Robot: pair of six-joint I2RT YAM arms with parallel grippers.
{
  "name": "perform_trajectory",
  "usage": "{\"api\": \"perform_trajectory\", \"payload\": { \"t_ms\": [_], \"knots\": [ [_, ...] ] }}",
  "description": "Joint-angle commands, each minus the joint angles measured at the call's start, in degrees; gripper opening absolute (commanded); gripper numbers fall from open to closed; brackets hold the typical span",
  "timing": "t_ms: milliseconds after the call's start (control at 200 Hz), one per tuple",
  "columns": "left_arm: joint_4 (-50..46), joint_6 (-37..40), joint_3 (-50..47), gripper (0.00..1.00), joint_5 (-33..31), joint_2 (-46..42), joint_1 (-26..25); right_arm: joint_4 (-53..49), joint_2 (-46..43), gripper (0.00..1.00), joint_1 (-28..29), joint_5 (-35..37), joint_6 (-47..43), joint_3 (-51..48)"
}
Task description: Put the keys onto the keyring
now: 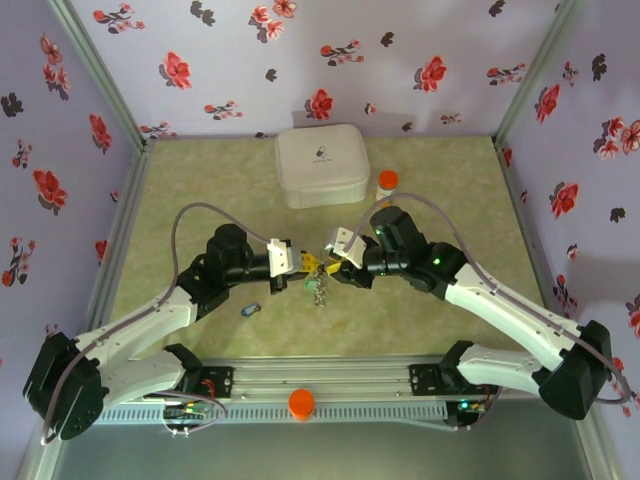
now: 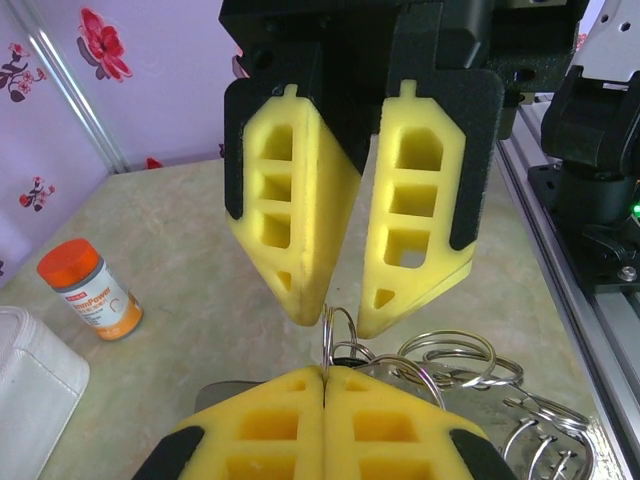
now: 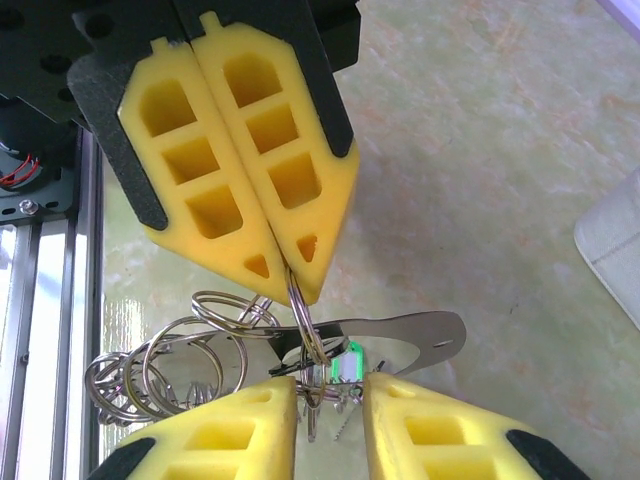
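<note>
Left fingers point(image 3: 295, 262) pinch keyring point(image 3: 215, 330) thinly — you risk slip; right fingers point(image 3: 270, 405) narrowly apart at green-tagged key point(image 3: 345, 365), may snag.

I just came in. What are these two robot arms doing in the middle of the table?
The two arms meet above the pale green table over a bunch of thin grey metal rings, the keyring. The left gripper is shut on one ring and holds the bunch up. The right gripper faces it with its jaws open on either side of that ring, beside a small key with a green tag. A small dark piece, probably another key, lies on the table near the left arm.
</note>
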Motion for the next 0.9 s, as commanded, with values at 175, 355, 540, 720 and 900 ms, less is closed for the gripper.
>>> {"api": "perform_trajectory", "payload": {
  "t_ms": [175,355,540,720,900],
  "knots": [
    [3.3,-0.8,-0.2,0.00,1.6,-0.2,-0.4,1.7,-0.3,0.13,-0.5,0.2,1.3,-0.2],
    [3.6,-1.8,0.0,0.00,1.7,-0.4,-0.4,-0.8,1.9,0.09,-0.5,2.1,0.7,1.3],
    [3.8,-2.2,0.1,0.00,2.0,-1.2,-0.5,0.7,3.6,0.07,-0.6,0.5,1.2,1.5],
    [3.8,-2.3,0.0,0.00,1.7,-1.7,-0.7,3.1,3.7,0.13,-0.8,-0.1,3.1,0.7],
    [3.9,-2.0,-0.7,0.00,1.0,-1.8,-0.7,5.3,0.4,0.23,-2.3,-0.2,4.7,-1.5]
  ]
}}
